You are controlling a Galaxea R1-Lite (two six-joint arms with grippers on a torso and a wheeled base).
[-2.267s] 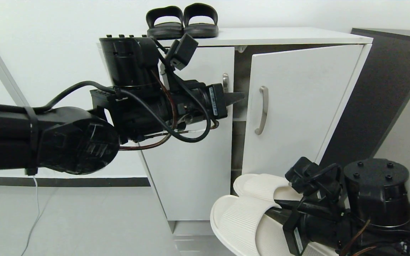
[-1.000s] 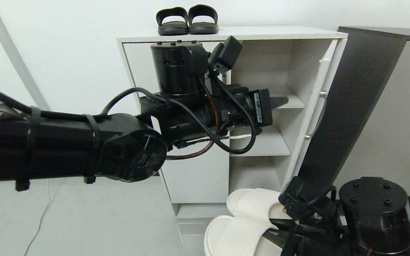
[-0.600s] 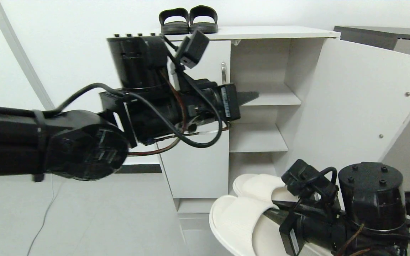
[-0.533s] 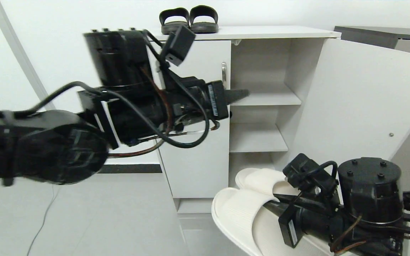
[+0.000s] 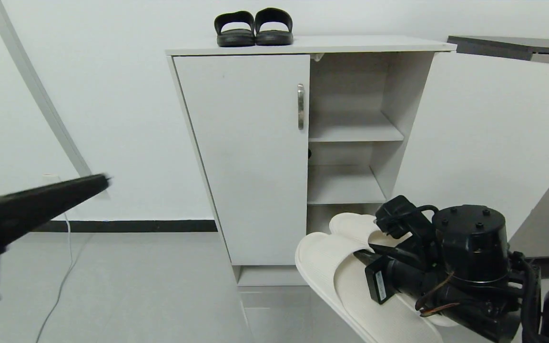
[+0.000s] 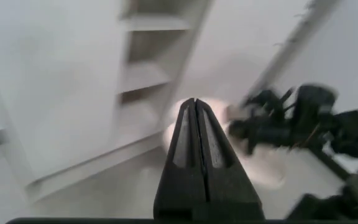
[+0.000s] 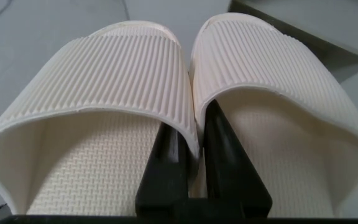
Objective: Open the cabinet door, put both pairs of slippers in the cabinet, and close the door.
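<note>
The white cabinet (image 5: 241,157) has its left door closed and its right door (image 5: 474,143) swung wide to the right, baring two shelves (image 5: 350,133). A pair of black slippers (image 5: 253,27) sits on the cabinet top. My right gripper (image 5: 362,256) holds a pair of white slippers (image 5: 336,267) low in front of the open compartment. In the right wrist view its fingers (image 7: 166,155) pinch the inner strap walls of the white slippers (image 7: 104,93) together. My left gripper (image 5: 105,180) is far left, away from the cabinet, its fingers (image 6: 185,130) pressed together on nothing.
A dark grey unit (image 5: 508,45) stands behind the open door at the right. A cable (image 5: 60,281) trails down the wall and over the floor at the left. Grey floor lies open in front of the closed left door.
The right door has swung from ajar to fully open. My left arm has pulled away from the cabinet to the far left. The right gripper with the white slippers has edged toward the opening.
</note>
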